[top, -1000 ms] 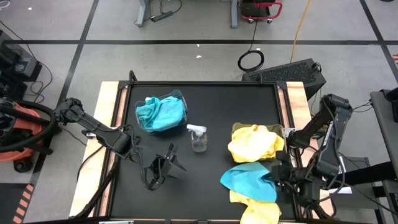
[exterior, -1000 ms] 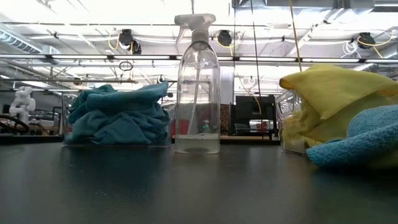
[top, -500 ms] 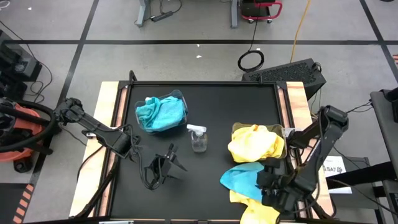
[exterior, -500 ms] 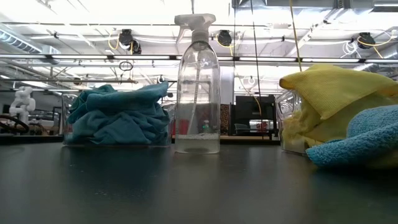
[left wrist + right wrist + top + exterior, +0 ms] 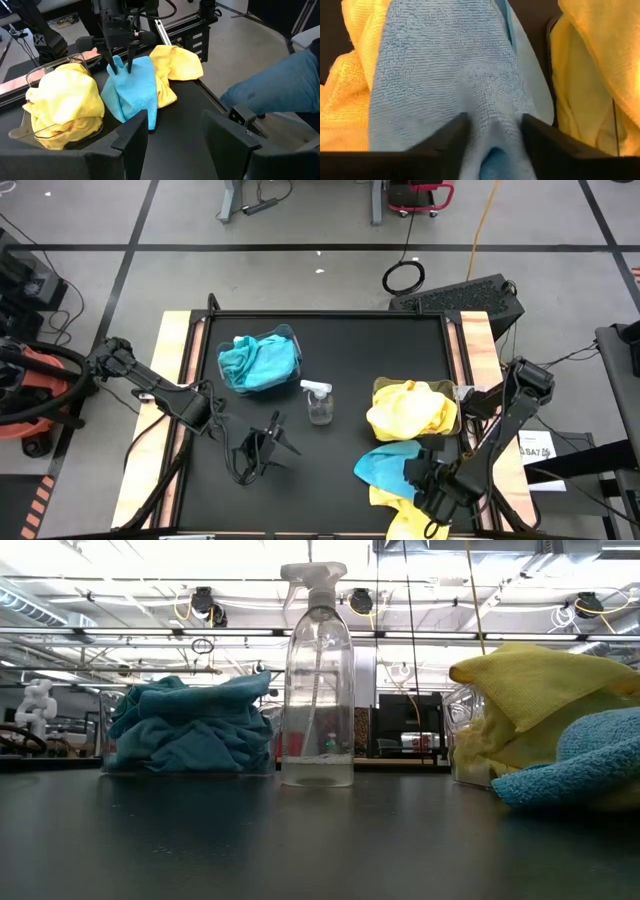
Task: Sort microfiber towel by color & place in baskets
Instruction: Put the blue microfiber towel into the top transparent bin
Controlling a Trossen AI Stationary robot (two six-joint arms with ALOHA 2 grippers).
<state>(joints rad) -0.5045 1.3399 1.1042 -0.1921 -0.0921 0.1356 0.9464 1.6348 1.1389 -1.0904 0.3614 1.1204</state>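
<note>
1. The left basket (image 5: 262, 360) stands at the far left of the desk (image 5: 340, 340) and is heaped with blue towels (image 5: 258, 363); in the low view the pile (image 5: 188, 726) rises above the clear wall.
2. The right basket (image 5: 455, 395) stands at the desk's right edge, filled with yellow towels (image 5: 410, 410) that bulge over its rim; its clear wall shows in the left wrist view (image 5: 47, 75).
3. A spray bottle (image 5: 319, 402) stands upright between the two baskets, apart from both.
4. A loose blue towel (image 5: 390, 467) lies on the desk just in front of the right basket, draped over a loose yellow towel (image 5: 400, 502) at the near edge.
5. The right gripper (image 5: 415, 477) is down on that loose blue towel; its jaws are part open and closing around a raised fold of the cloth, seen in the left wrist view (image 5: 121, 66) and filling the right wrist view (image 5: 455, 80).
6. The left gripper (image 5: 275, 442) hangs over bare desk at the near left, well apart from both baskets, its jaws wide and holding nothing.
</note>
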